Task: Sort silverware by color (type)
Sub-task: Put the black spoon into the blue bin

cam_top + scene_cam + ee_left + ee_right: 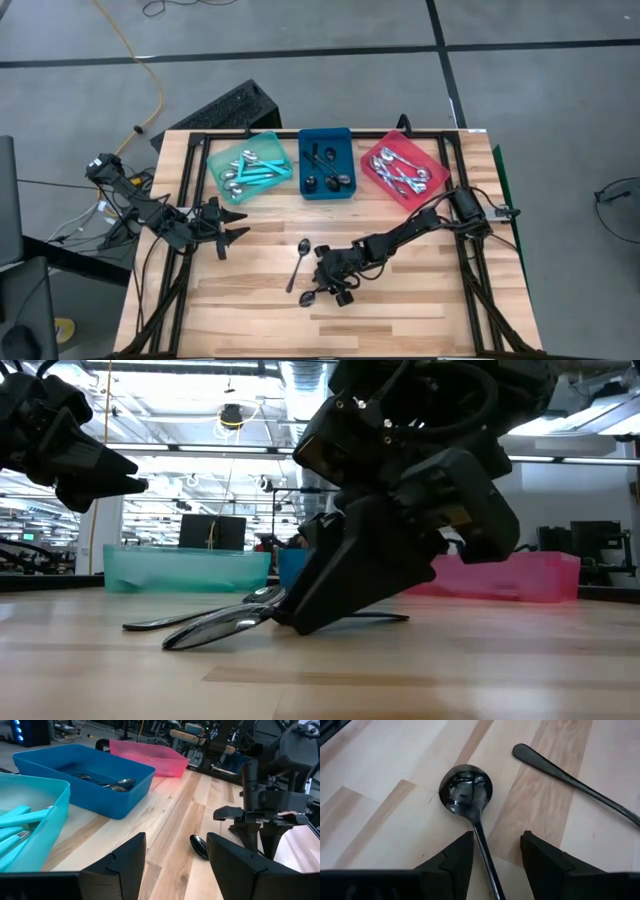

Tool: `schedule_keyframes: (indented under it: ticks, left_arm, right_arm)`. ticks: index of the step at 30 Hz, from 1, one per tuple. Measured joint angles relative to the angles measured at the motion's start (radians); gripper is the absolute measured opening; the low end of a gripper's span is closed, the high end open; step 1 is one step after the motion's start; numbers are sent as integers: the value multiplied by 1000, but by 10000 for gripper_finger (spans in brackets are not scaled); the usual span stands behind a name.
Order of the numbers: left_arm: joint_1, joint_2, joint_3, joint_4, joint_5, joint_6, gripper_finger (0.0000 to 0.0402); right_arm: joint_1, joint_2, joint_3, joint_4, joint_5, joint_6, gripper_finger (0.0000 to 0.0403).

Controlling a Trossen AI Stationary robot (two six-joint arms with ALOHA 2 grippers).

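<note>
Black spoon flat on the wooden table, its handle between the parted fingers of the right gripper, not clamped, second black spoon lying just beside, left gripper open near the teal tray

On the counter I count three trays: one teal tray, one blue tray, one red tray. Two black spoons lie loose on the wood. Two robot arms stand there.
</note>
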Motion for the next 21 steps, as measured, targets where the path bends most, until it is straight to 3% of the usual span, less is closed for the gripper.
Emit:
schedule_keyframes:
  ticks: [21]
  left_arm:
    - [0, 0, 0, 0, 2, 0, 194]
  right_arm:
    - [-1, 3, -1, -7, 16, 75, 36]
